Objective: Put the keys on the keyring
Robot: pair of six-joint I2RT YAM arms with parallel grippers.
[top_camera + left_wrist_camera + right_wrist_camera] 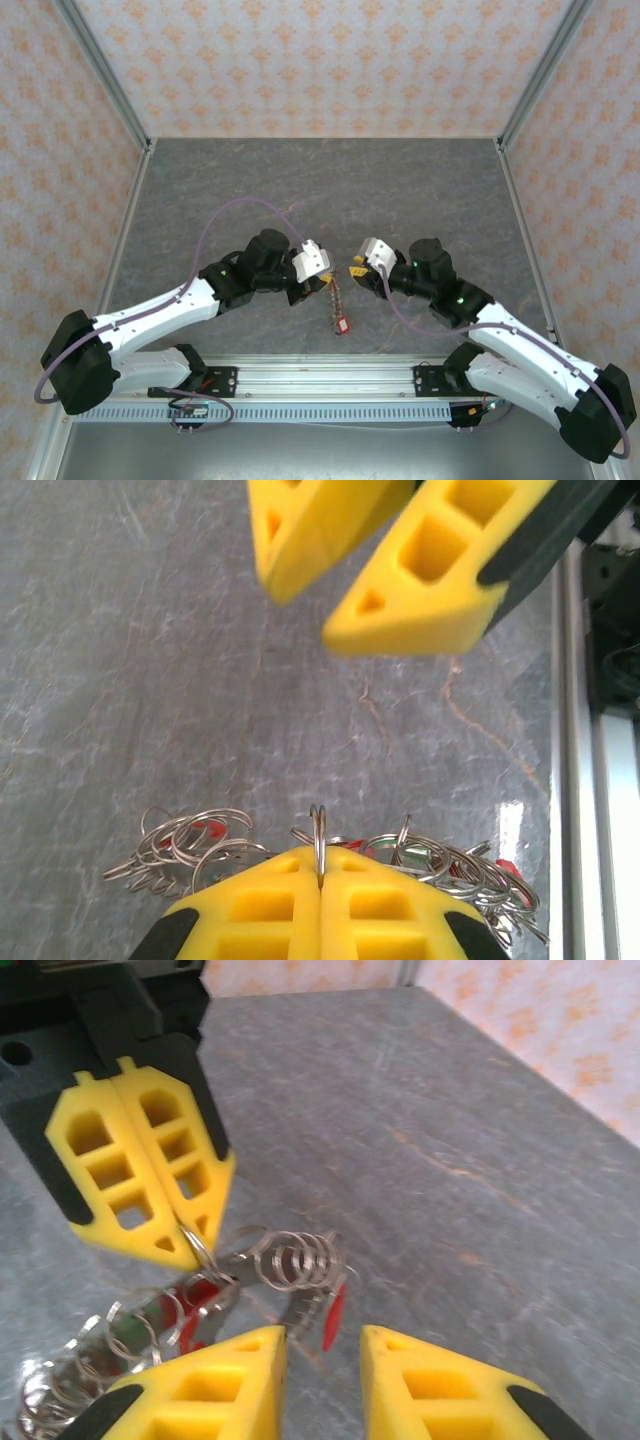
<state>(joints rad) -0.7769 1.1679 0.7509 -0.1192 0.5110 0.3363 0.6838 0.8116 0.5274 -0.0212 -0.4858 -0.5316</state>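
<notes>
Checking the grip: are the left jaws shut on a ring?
Yes, the left jaws pinch a thin loop of the keyring between them.

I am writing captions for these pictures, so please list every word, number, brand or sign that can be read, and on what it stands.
No text can be read.
The yellow plastic left gripper and right gripper: no print.
The keyring of linked silver wire rings and the red plastic key heads: no marking seen.
The small dark box by the front rail: too small to read.
</notes>
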